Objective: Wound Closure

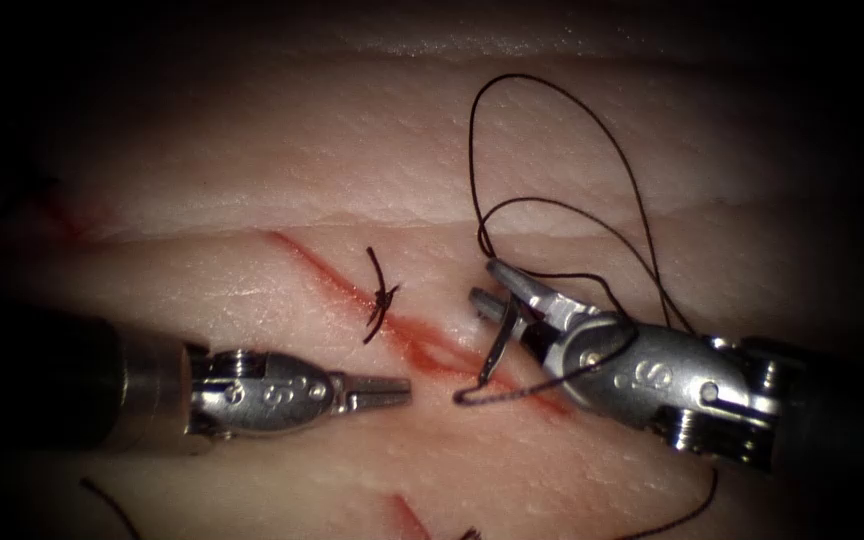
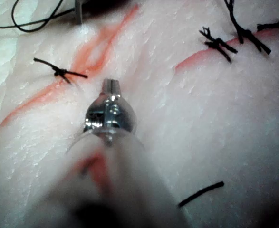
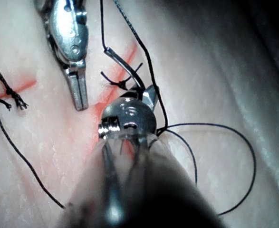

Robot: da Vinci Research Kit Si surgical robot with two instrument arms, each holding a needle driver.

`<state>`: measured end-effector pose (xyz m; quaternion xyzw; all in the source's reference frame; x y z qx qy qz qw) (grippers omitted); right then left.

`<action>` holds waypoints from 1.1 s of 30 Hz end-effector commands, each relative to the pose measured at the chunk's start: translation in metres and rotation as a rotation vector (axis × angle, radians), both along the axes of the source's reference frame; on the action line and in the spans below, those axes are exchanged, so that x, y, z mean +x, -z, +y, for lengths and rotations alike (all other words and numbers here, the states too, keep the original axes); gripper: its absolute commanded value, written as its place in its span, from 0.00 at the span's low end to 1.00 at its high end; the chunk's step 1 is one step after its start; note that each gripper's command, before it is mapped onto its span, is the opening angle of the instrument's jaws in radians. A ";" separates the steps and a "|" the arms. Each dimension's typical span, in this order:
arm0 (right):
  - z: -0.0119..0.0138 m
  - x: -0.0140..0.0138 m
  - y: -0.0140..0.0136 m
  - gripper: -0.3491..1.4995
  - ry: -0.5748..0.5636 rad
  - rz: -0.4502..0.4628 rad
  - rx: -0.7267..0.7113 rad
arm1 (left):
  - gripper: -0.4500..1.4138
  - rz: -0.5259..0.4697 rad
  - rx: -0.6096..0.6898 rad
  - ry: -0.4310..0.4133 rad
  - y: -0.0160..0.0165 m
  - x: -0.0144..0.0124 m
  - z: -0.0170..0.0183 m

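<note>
- Tissue (image 1: 252, 180) pale, its cut (image 1: 332, 275) red-stained, one knot (image 1: 382, 295) across it.
- Right tool (image 1: 497, 290) grasps the needle (image 1: 497, 345) mid-curve, off the tissue; thread (image 1: 552, 130) loops above.
- Left tool (image 1: 392, 392) clenched, holding nothing.
- Left wrist view adds a second cut's stitches (image 2: 217, 43).

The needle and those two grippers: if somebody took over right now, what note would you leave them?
Right gripper: shut on the needle, which hangs clear of the tissue over the cut.
Left gripper: shut, holding nothing, left of the cut.
Thread loops behind the right gripper.
Done: one knotted stitch across the cut.
Left: the cut below that stitch lies unstitched.
</note>
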<state>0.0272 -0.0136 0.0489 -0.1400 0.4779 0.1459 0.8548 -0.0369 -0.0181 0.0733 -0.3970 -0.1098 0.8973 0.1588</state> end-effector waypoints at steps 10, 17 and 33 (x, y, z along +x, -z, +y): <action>0.0020 0.0004 0.0011 0.00 -0.001 0.003 -0.015 | 0.23 -0.004 0.000 -0.008 -0.0004 -0.0002 -0.0003; 0.0026 0.0001 0.0018 0.00 0.005 0.002 -0.043 | 0.23 -0.005 0.000 -0.009 -0.0003 -0.0001 -0.0003; 0.0036 -0.0001 0.0006 0.00 -0.068 0.083 0.175 | 0.23 -0.010 0.004 -0.013 0.0000 0.0002 -0.0004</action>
